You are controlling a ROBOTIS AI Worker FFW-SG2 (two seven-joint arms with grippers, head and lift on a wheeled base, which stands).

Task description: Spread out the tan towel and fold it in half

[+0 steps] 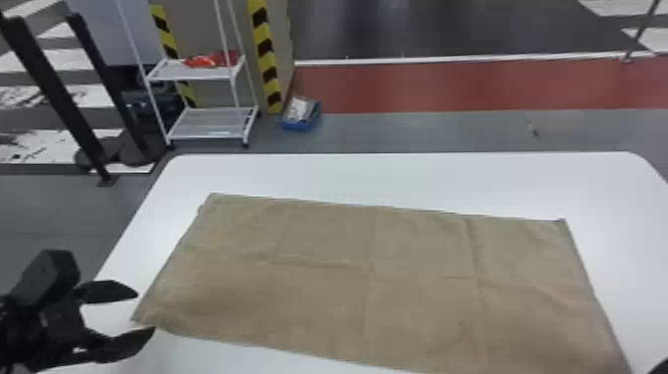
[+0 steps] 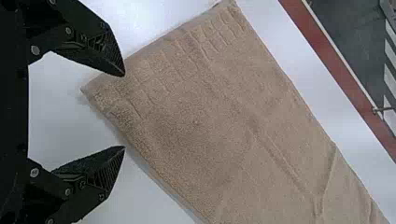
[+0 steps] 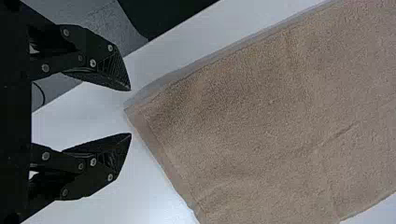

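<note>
- Tan towel [image 1: 323, 238] lying flat on table [image 1: 397, 174]
- Left claw [image 1: 145, 312] hovering spread, table's left edge, towel's near-left corner
- Right claw [image 1: 661, 368] hovering spread by near-right corner

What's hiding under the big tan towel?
The tan towel lies on a white table, and you can see the tabletop next to its edges. The part under its middle is covered, so I can't tell if anything thin is there. The cloth shows only low creases.
</note>
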